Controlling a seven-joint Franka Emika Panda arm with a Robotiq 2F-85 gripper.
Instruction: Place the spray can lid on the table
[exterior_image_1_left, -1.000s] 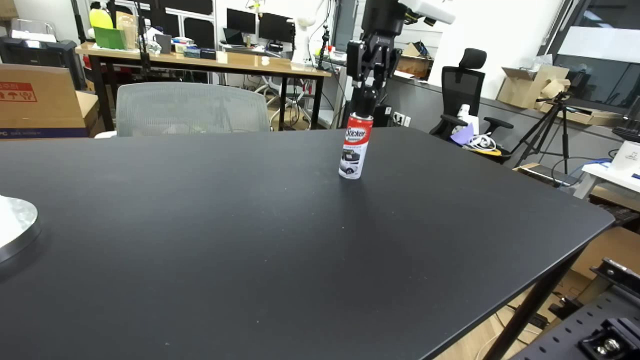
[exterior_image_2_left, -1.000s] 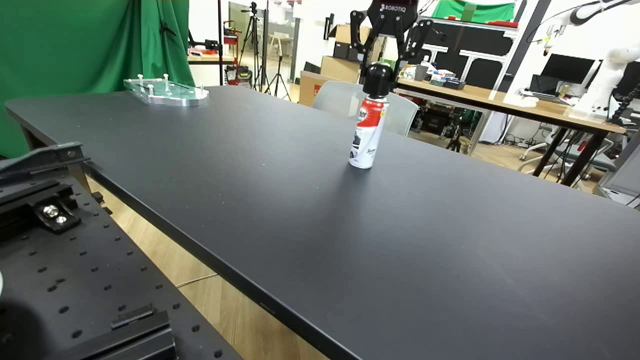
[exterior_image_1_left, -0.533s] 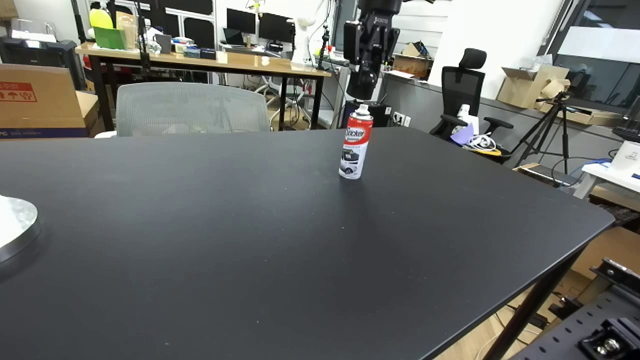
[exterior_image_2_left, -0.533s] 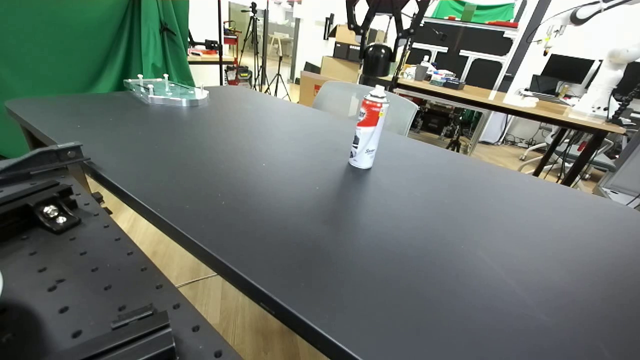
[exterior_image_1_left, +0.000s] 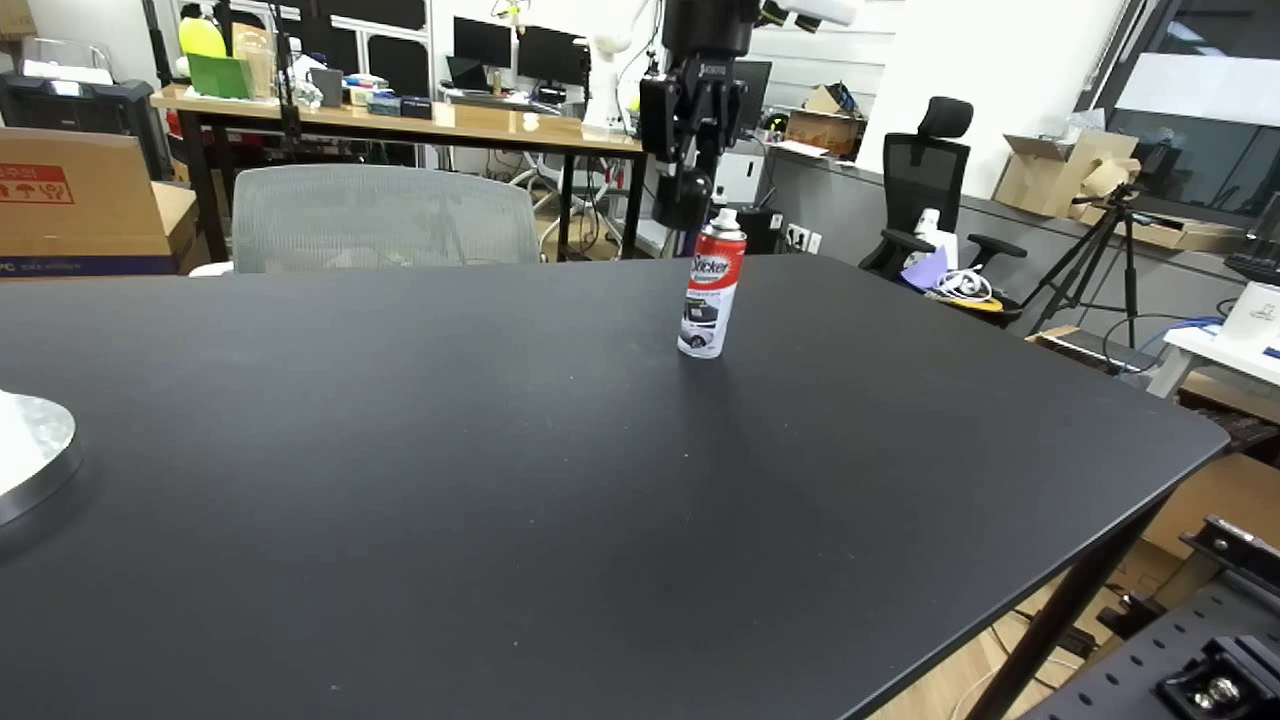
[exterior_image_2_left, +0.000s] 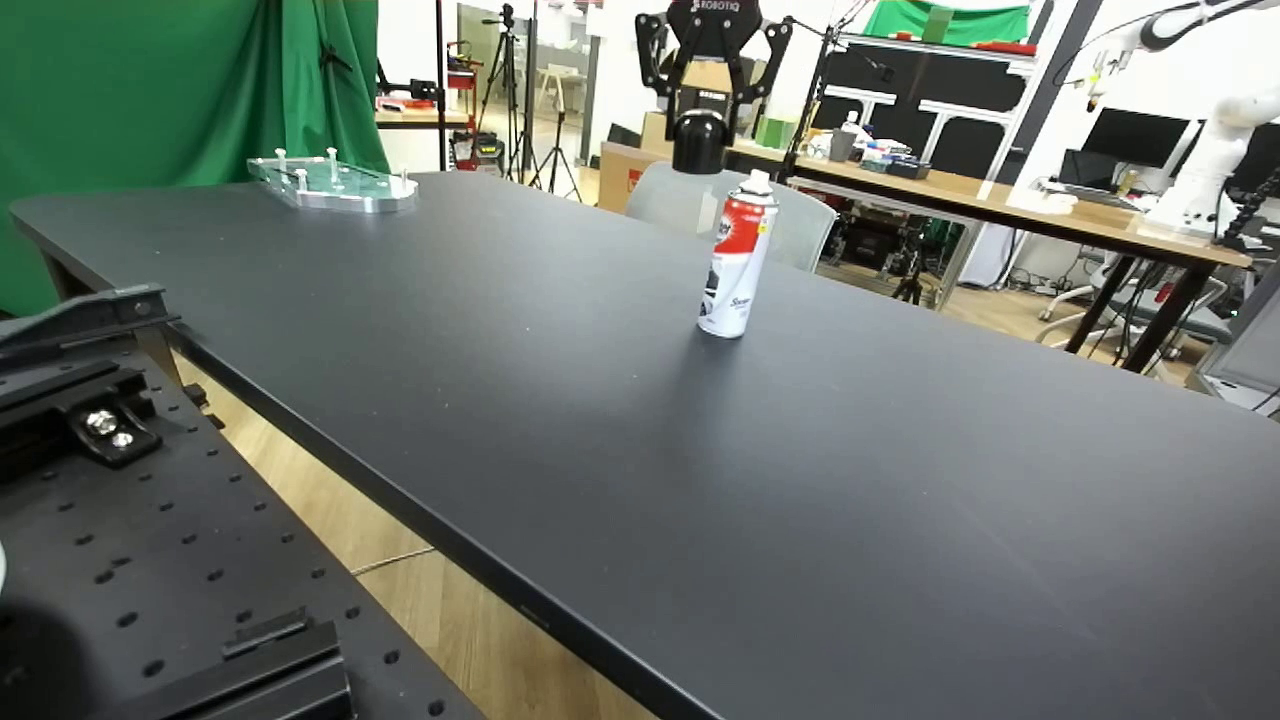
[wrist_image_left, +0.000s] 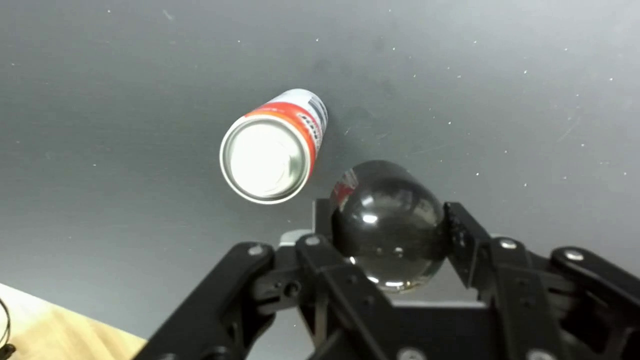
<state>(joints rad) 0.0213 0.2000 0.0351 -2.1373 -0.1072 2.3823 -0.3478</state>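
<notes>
In both exterior views the white-and-red spray can (exterior_image_1_left: 712, 290) stands upright on the black table (exterior_image_2_left: 850, 450), its white nozzle uncovered. The dark glossy spray can lid (exterior_image_2_left: 700, 143) hangs in the air beside the can's top, a little apart from it in an exterior view. My gripper (wrist_image_left: 387, 220) is shut on the lid, one finger pad (wrist_image_left: 462, 235) against its side and the other partly behind it. The wrist view looks down past the lid onto the can (wrist_image_left: 275, 145), up and left of it. The lid's open underside is hidden.
A clear plate with white pegs (exterior_image_2_left: 335, 185) lies at the table's far end in an exterior view. A grey mesh chair (exterior_image_1_left: 385, 215) stands behind the table edge. A perforated black platform (exterior_image_2_left: 200, 560) lies along the near side, across a gap.
A second ago the lid sat at the can's top. The gripper has raised it off, baring the nozzle, then shifted left in both exterior views and come down somewhat. The can has stayed put.
</notes>
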